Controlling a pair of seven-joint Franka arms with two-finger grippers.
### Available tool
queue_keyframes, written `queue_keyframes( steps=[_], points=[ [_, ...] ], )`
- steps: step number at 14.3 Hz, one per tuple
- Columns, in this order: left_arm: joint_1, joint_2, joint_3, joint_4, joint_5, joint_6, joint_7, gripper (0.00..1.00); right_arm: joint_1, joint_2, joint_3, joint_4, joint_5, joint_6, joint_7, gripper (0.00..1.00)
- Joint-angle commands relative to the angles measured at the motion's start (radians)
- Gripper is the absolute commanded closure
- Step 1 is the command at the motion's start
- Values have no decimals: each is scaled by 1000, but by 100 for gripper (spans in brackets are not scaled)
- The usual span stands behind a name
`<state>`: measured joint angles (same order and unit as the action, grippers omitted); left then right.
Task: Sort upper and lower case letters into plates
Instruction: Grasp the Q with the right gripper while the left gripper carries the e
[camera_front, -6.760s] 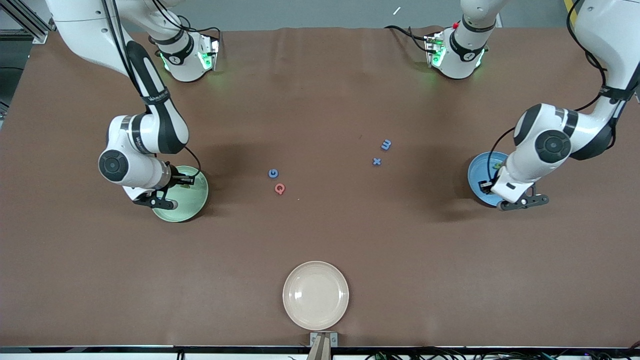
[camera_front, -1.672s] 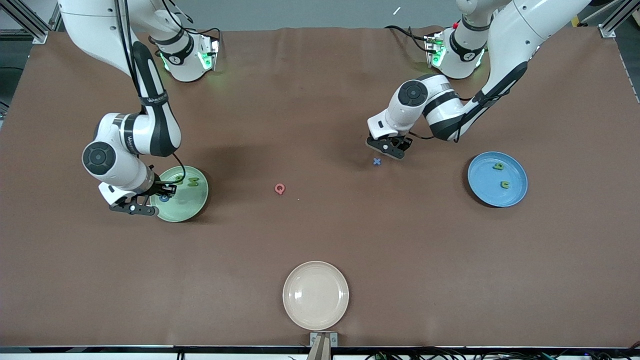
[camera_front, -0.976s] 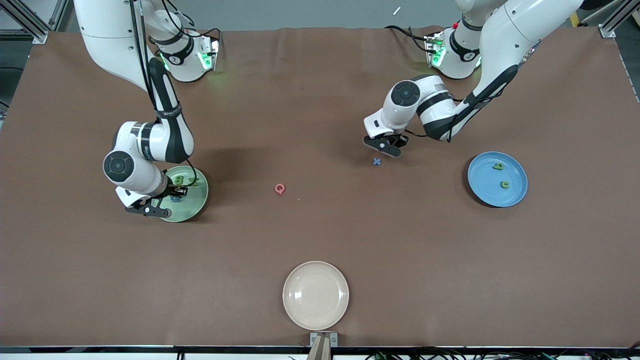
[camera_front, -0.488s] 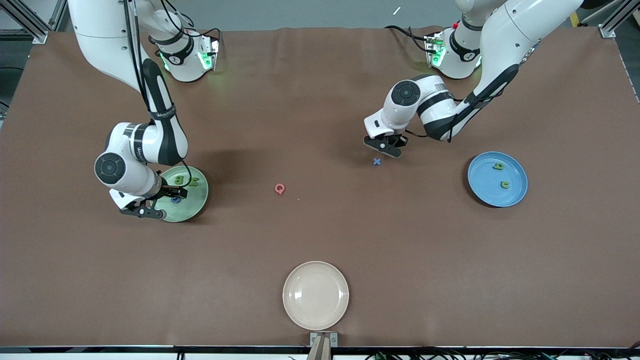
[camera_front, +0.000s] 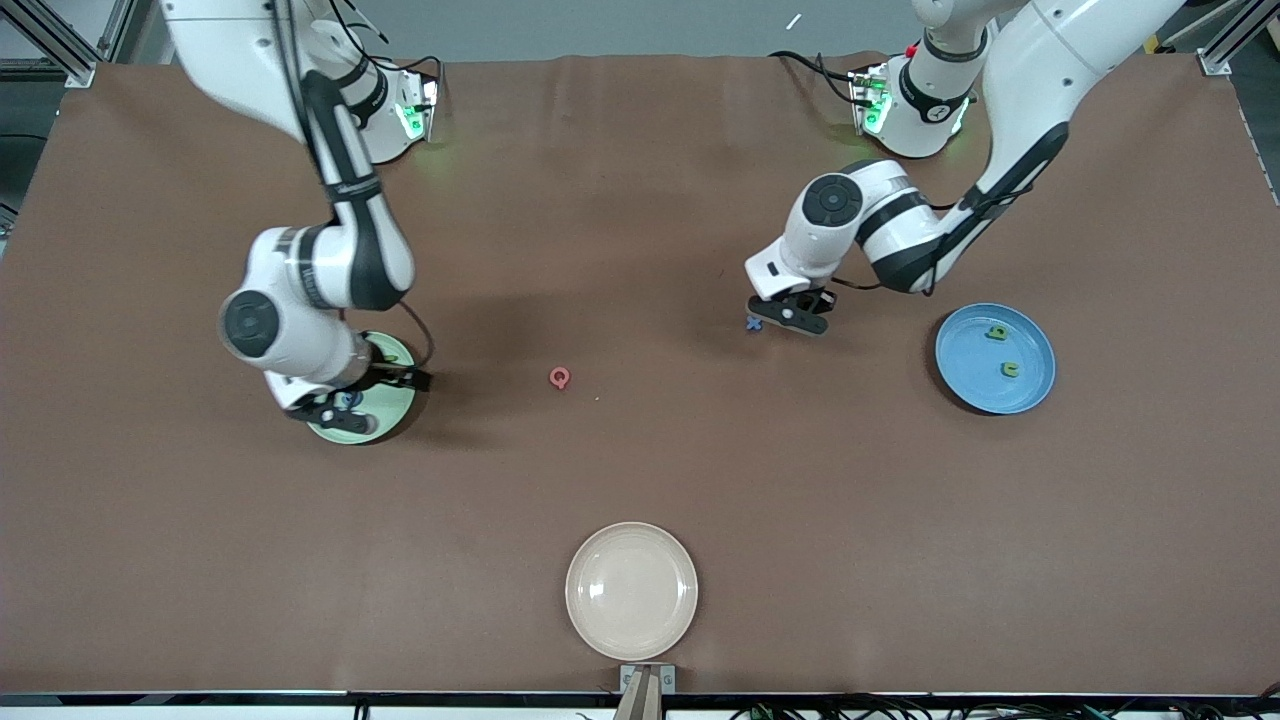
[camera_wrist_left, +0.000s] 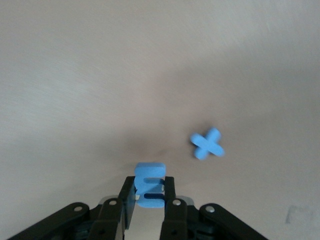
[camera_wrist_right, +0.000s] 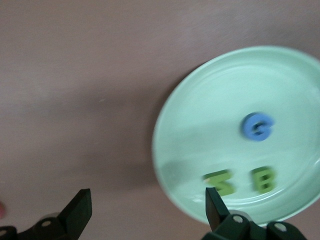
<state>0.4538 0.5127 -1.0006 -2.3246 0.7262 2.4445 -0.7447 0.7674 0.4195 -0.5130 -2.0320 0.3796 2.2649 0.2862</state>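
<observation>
A chunky blue m (camera_wrist_left: 149, 184) is clamped between the fingers of the left gripper (camera_front: 795, 315), held just above the brown counter (camera_front: 640, 470) beside the flat blue x (camera_front: 753, 322). The arm is bent at the elbow, its wrist pointing down. Two green lowercase letters (camera_front: 1003, 350) lie in the smooth bright blue plate (camera_front: 965, 385) toward that arm's end. The pink Q (camera_front: 560, 377) sits alone mid-counter. The right gripper (camera_front: 340, 405), jaws spread wide and empty, hangs over the pale green plate (camera_wrist_right: 200, 125), which holds a blue G (camera_wrist_right: 258, 126), a green B (camera_wrist_right: 264, 179) and a green N (camera_wrist_right: 220, 182). A cream plate (camera_front: 631, 590) rests nearest the front camera.
</observation>
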Motion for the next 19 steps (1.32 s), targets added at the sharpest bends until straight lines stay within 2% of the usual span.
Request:
queue_keyframes(
  steps=[1,4,7,13,15,19],
  points=[
    [202,-36,-159,34,10,-109,59,99,122,-4,-6,-11,19,62,177,0],
    [383,-34,-243,59,-13,-188,192,99,243,34,-5,-13,19,151,263,0],
    [521,-39,-283,59,-13,-199,237,99,306,93,-4,-8,21,232,304,0],
    [692,-31,-279,42,-2,-203,382,99,334,220,33,114,24,246,407,3],
    [704,-28,-248,31,16,-200,415,99,334,248,40,151,22,245,409,8],
    [732,12,-190,-1,111,-153,419,99,332,254,45,154,22,245,406,20]
  ],
)
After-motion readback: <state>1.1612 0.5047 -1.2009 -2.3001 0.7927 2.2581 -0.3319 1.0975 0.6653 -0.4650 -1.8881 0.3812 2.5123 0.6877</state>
